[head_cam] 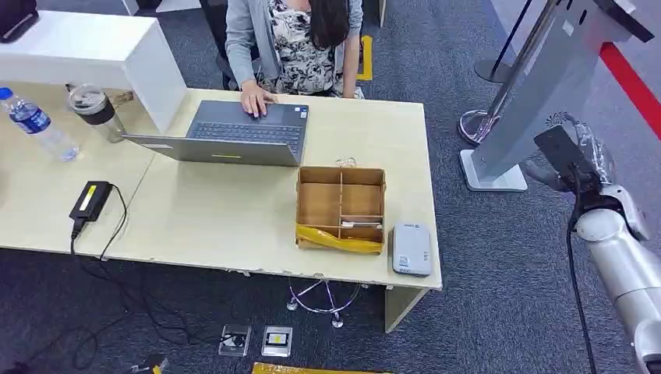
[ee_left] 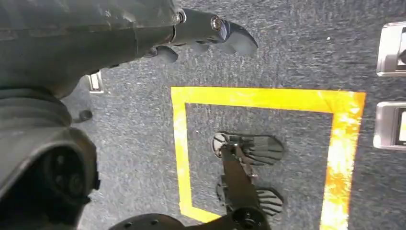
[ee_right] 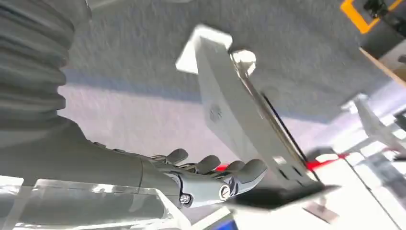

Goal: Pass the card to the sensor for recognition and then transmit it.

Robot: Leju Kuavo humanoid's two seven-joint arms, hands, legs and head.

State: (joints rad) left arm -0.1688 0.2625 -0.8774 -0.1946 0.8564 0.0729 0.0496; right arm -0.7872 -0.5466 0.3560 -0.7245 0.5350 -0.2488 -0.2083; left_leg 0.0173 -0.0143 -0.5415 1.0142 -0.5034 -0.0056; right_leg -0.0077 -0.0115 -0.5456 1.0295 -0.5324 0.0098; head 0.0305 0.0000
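My right hand is raised off to the right of the table and is empty, beside the grey kiosk stand. In the right wrist view the dark top of the kiosk stand shows past the fingertips of that hand. The sensor, a small grey-white reader, lies flat on the table's front right corner, well left of and below my right hand. My left hand hangs over the carpet with nothing in it.
A wooden divided box with a yellow strip sits just left of the reader. A person types on a laptop at the far side. A bottle, cup and power brick stand at the left.
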